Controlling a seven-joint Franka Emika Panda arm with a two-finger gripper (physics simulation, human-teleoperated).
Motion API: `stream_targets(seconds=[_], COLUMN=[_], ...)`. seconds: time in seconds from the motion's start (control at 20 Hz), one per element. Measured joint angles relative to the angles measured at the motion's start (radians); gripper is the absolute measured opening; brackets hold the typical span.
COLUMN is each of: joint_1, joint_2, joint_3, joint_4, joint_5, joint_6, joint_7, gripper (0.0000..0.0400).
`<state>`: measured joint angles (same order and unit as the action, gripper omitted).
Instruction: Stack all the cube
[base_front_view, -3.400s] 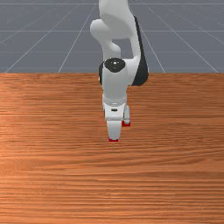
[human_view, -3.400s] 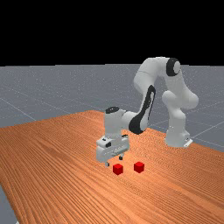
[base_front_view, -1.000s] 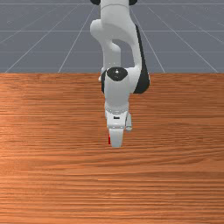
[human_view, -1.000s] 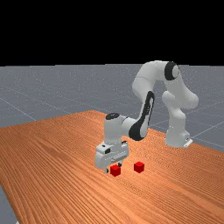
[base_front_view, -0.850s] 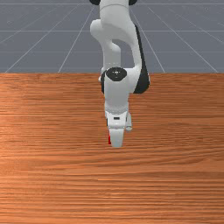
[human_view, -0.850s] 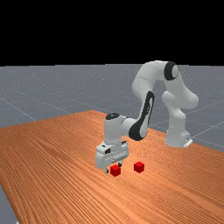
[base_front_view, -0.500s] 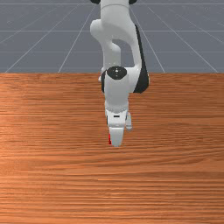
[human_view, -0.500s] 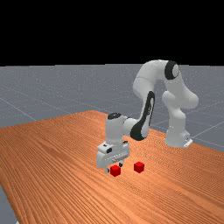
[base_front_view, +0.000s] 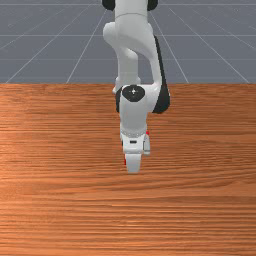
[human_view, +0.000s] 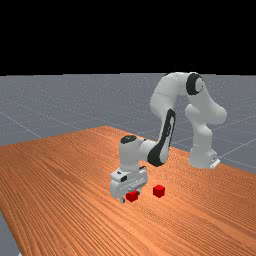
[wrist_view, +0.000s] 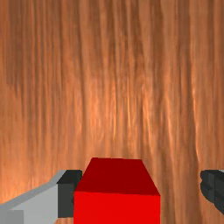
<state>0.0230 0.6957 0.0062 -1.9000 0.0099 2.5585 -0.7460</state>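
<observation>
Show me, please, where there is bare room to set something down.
In the front view, the table is bare wood on both sides of the arm and from the jaws to the bottom edge. It is crowded at the open jaws: one red cube stands between them, a second cube close by toward the far view's right.

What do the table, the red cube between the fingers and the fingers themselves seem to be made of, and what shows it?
Table: orange-brown wood, or a wood-look surface, with long streaked grain and a slight sheen.
Red cube: perhaps plastic or painted wood; smooth, evenly coloured faces.
Fingers: grey part perhaps metal or plastic; dark, matt tips, possibly rubber.
</observation>
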Motion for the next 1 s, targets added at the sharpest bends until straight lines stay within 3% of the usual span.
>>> stream_targets(seconds=[0.3,1.0], joint_1=[-0.008,-0.031], joint_2=[-0.001,0.009], joint_3=[0.000,-0.001], joint_4=[-0.042,-0.023], joint_5=[0.001,0.002], joint_6=[0.090,0.061], joint_7=[-0.011,-0.033], gripper=[0.0400,0.0400])
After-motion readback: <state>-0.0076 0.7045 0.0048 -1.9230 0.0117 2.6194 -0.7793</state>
